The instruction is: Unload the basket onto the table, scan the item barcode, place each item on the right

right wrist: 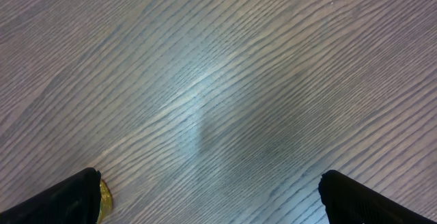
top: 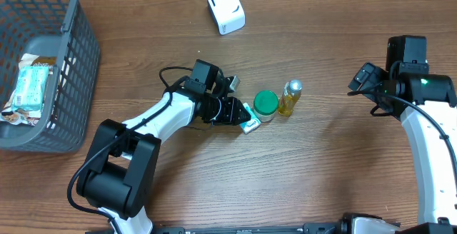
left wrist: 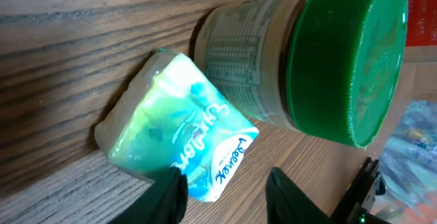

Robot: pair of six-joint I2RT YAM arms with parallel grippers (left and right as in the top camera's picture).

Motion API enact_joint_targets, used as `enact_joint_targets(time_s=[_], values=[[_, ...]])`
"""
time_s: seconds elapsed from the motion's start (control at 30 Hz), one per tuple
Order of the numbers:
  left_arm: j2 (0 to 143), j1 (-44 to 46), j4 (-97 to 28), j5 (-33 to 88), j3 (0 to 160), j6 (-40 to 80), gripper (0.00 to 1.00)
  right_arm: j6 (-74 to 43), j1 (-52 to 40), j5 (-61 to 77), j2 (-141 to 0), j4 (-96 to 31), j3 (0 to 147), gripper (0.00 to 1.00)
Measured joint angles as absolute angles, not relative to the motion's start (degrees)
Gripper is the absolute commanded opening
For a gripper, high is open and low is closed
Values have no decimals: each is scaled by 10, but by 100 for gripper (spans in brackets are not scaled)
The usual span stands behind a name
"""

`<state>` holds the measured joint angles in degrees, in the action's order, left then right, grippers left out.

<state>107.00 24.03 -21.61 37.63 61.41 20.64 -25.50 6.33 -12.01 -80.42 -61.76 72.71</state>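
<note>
A small green-and-blue tissue packet (top: 250, 125) lies flat on the wooden table, against a green-lidded jar (top: 265, 104). My left gripper (top: 239, 116) stands just left of it, partly closed. In the left wrist view the packet (left wrist: 171, 125) fills the middle. Its near corner reaches in between the dark fingers of the left gripper (left wrist: 225, 177), which do not clamp it. The jar (left wrist: 328, 60) is right behind. My right gripper (top: 360, 80) hangs open at the far right over bare wood, and the right wrist view shows it (right wrist: 209, 179) spread wide with nothing in it.
A yellow bottle (top: 290, 97) stands right of the jar. A white boxy device (top: 226, 8) sits at the back centre. A grey mesh basket (top: 71, 63) holding packets fills the back left corner.
</note>
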Motion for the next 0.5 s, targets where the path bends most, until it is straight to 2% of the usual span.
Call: enact_joint_targets(time_s=[0.17,0.5], values=[[1070,243,-215,364,614,210,23,-255,63,-120,-804,-618,727,100],[1070,301,-234,253,614,215,22,-255,63,-120,-804,-617,727,100]])
